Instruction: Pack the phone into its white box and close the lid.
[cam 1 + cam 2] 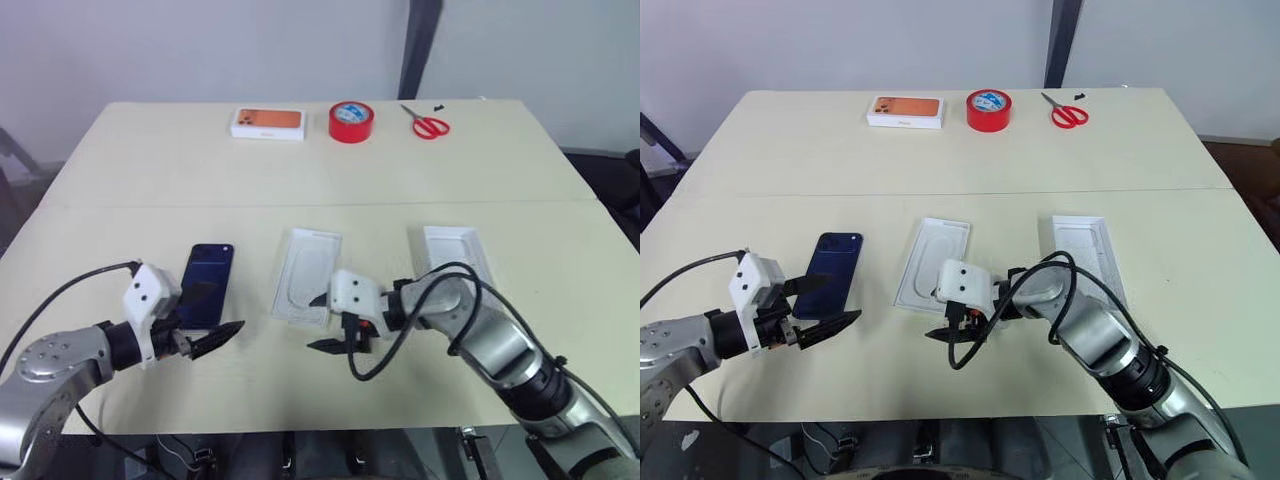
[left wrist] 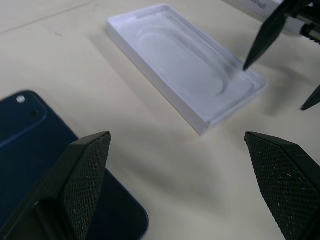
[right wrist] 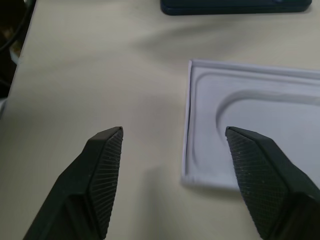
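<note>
- Left gripper (image 1: pixel 222 322) is hovering wide open beside the phone (image 1: pixel 207 284).
- Right gripper (image 1: pixel 326 322) is gaping empty by a recessed tray (image 1: pixel 306 275), possibly touching.

Navy phone (image 1: pixel 833 273) flat on table (image 1: pixel 970 150), left pincer (image 1: pixel 828 305) open beside it, holding nothing

A red roll of tape (image 1: pixel 351 121) lies flat near the far edge of the desk (image 1: pixel 150 170). Just to its left lies a white box picturing an orange phone (image 1: pixel 268 123); to the right of the tape lie red-handled scissors (image 1: pixel 428 124), with a small dark speck (image 1: pixel 439 105) beside them. Well nearer than the tape, at mid-desk, lies a white tray with a rounded oval recess (image 1: pixel 307 276), empty.
</note>
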`<state>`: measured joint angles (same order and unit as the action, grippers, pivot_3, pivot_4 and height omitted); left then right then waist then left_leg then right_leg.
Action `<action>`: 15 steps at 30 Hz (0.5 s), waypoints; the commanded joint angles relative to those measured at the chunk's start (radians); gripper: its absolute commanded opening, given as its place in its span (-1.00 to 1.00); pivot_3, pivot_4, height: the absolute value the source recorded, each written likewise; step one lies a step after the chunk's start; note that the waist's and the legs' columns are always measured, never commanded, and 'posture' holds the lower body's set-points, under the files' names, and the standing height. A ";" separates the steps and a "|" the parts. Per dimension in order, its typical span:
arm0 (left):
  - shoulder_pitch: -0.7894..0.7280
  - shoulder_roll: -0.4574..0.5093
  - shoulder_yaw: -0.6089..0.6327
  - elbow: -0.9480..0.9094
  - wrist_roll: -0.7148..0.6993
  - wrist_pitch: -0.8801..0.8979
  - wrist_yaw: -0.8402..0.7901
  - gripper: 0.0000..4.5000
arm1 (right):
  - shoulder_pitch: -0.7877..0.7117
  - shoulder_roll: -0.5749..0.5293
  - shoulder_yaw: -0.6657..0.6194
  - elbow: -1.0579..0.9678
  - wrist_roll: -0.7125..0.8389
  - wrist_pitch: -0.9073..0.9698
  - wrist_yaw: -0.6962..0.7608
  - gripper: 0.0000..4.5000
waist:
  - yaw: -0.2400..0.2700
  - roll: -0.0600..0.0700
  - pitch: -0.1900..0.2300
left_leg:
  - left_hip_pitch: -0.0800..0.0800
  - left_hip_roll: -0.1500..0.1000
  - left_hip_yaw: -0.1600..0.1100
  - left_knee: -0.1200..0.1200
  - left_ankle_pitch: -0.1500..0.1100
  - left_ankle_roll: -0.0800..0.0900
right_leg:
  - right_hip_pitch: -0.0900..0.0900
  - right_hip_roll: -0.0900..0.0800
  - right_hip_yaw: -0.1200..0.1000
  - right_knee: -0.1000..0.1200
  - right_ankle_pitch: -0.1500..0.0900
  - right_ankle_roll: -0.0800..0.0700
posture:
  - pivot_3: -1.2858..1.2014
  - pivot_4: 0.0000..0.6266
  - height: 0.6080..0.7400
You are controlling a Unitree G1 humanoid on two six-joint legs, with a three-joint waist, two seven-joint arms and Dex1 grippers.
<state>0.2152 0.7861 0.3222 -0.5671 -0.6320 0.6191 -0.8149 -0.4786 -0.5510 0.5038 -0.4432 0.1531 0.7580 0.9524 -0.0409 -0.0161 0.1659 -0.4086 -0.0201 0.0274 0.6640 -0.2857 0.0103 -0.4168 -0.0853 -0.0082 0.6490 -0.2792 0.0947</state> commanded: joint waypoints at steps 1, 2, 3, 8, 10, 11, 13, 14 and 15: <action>0.005 0.014 0.009 -0.034 0.003 -0.015 -0.007 1.00 | -0.028 0.033 0.051 0.012 -0.040 0.004 -0.040 0.55 | 0.002 0.000 0.000 | 0.000 0.000 0.000 0.000 0.000 0.000 | 0.000 0.000 0.000 0.000 0.000 0.000 | 0.03 -0.52 0.77; 0.007 0.015 0.012 -0.035 0.004 -0.013 -0.007 1.00 | -0.031 0.032 0.070 0.018 -0.055 -0.001 -0.044 0.45 | 0.003 0.000 0.000 | 0.000 0.000 0.000 0.000 0.000 0.000 | 0.000 0.000 0.000 0.000 0.000 0.000 | 0.03 -0.52 0.77; 0.010 0.015 0.014 -0.036 0.005 -0.012 -0.007 1.00 | -0.033 0.029 0.082 0.020 -0.065 -0.002 -0.048 0.31 | 0.003 0.000 0.000 | 0.000 0.000 0.000 0.000 0.000 0.000 | 0.000 0.000 0.000 0.000 0.000 0.000 | 0.03 -0.52 0.77; 0.016 0.012 0.033 -0.039 -0.001 -0.005 -0.005 1.00 | -0.027 -0.033 0.067 -0.014 -0.080 -0.001 -0.038 -0.72 | 0.004 0.000 0.000 | 0.000 0.000 0.000 0.000 0.000 0.000 | 0.000 0.000 0.000 0.000 0.000 0.000 | 0.03 -0.52 0.77; 0.017 0.010 0.034 -0.038 -0.002 -0.005 -0.003 1.00 | -0.021 -0.061 0.056 -0.026 -0.083 -0.002 -0.035 -0.99 | 0.006 0.000 0.000 | 0.000 0.000 0.000 0.000 0.000 0.000 | 0.000 0.000 0.000 0.000 0.000 0.000 | 0.03 -0.52 0.77; 0.017 0.009 0.033 -0.038 -0.001 -0.005 -0.003 1.00 | -0.017 -0.075 0.047 -0.034 -0.079 -0.001 -0.033 -0.99 | 0.006 0.000 0.000 | 0.000 0.000 0.000 0.000 0.000 0.000 | 0.000 0.000 0.000 0.000 0.000 0.000 | 0.03 -0.52 0.77; 0.013 0.006 0.029 -0.034 0.001 -0.006 0.001 1.00 | -0.003 -0.112 0.011 -0.063 -0.058 0.005 -0.020 -0.99 | 0.008 0.000 0.000 | 0.000 0.000 0.000 0.000 0.000 0.000 | 0.000 0.000 0.000 0.000 0.000 0.000 | 0.03 -0.52 0.77; 0.012 0.005 0.028 -0.033 0.002 -0.006 0.003 1.00 | 0.012 -0.137 -0.021 -0.090 -0.036 0.015 -0.009 -0.99 | 0.010 0.000 0.000 | 0.000 0.000 0.000 0.000 0.000 0.000 | 0.000 0.000 0.000 -0.001 0.000 0.000 | 0.03 -0.52 0.77; 0.011 0.004 0.027 -0.033 0.002 -0.007 0.004 1.00 | 0.023 -0.154 -0.043 -0.108 -0.020 0.022 -0.002 -0.99 | 0.013 0.000 0.000 | 0.000 0.000 0.000 0.000 0.000 0.000 | 0.000 0.000 0.000 -0.001 0.000 0.000 | 0.03 -0.52 0.77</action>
<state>0.2301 0.7867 0.3310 -0.5724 -0.6233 0.6213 -0.8133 -0.4624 -0.6844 0.5196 -0.4943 0.1046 0.7699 0.9364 -0.0278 -0.0161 0.1659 -0.4087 -0.0205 0.0275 0.6642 -0.2859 0.0108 -0.4163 -0.0857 -0.0083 0.6480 -0.2791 0.0949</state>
